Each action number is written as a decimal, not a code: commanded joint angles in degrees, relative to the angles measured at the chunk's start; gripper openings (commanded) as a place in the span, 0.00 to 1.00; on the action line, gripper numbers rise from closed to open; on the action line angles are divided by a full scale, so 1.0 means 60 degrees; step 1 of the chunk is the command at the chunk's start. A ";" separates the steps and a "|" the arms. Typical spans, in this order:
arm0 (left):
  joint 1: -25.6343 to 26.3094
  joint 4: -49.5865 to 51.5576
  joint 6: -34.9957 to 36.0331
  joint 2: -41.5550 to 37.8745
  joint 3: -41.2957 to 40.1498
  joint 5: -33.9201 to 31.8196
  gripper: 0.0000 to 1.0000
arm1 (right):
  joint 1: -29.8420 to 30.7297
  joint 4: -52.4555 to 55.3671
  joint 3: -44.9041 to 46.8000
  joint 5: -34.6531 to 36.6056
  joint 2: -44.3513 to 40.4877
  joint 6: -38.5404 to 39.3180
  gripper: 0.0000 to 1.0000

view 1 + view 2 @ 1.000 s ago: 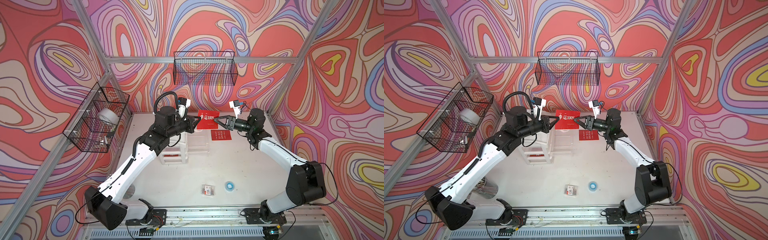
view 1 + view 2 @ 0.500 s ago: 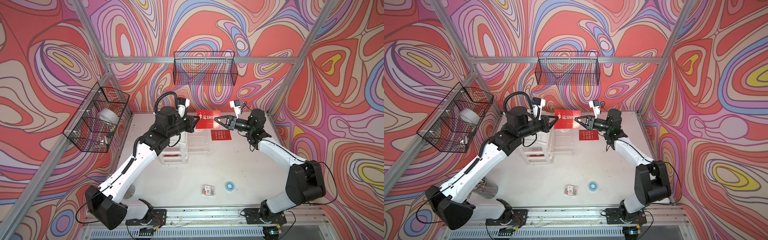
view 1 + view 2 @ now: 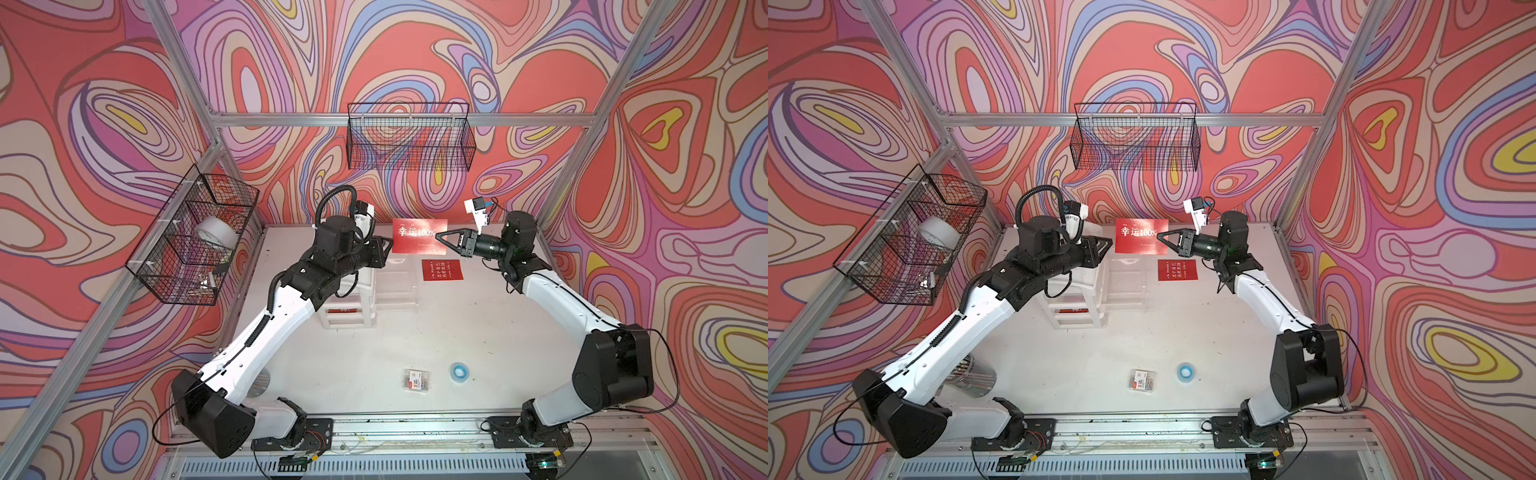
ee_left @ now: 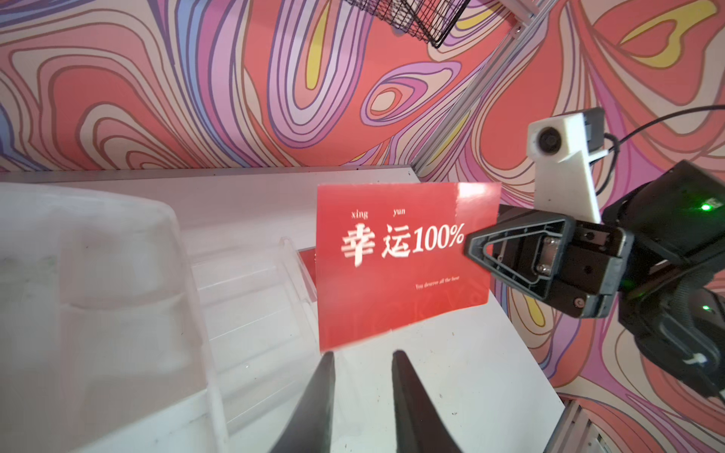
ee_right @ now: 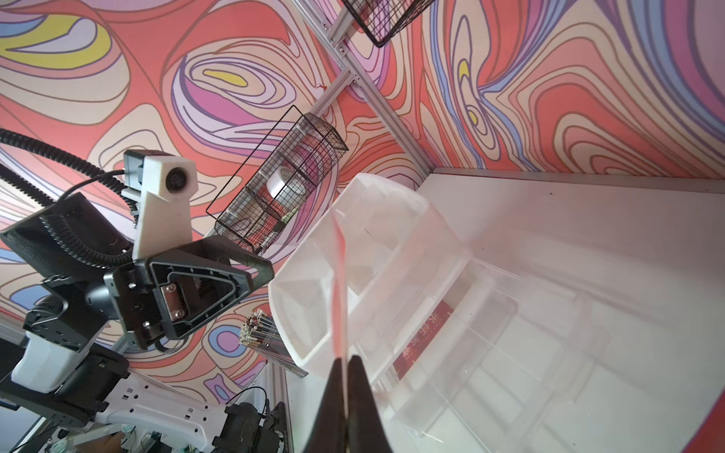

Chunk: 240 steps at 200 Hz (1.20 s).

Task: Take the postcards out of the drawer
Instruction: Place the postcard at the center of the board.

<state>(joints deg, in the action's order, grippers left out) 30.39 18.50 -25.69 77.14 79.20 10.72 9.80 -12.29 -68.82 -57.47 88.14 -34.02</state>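
A red "100%" postcard (image 3: 419, 236) (image 3: 1142, 236) hangs upright above the back of the table. My right gripper (image 3: 438, 239) (image 5: 344, 359) is shut on its right edge; in the right wrist view the card runs edge-on from between the fingers. My left gripper (image 3: 390, 245) (image 4: 363, 355) is open just off the card's left edge, with nothing between its fingers (image 4: 404, 392). A second red postcard (image 3: 441, 270) lies flat on the table. A third postcard (image 3: 343, 310) shows inside a lower drawer of the white drawer unit (image 3: 365, 291). The unit's clear upper drawer (image 3: 395, 286) is pulled out.
A clear packet with a red label (image 3: 417, 379) and a small blue tape roll (image 3: 459, 371) lie near the front. Wire baskets hang on the left wall (image 3: 195, 237) and back wall (image 3: 409, 137). A clear cup of sticks (image 3: 971, 374) lies under my left arm.
The right gripper has shut on the 100% postcard's right edge. The left gripper has opened and let go of its left edge. The card sits slightly higher.
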 commanded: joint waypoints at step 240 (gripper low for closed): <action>-0.2099 0.2686 0.1191 -0.1887 -0.0690 -0.1425 0.35 | -0.2527 0.5207 0.1404 0.0148 0.2171 0.3905 0.05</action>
<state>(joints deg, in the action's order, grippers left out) 18.28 32.88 -19.14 66.04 75.42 2.33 -5.32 19.81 -61.23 -56.80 99.09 -12.10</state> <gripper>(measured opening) 0.346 0.046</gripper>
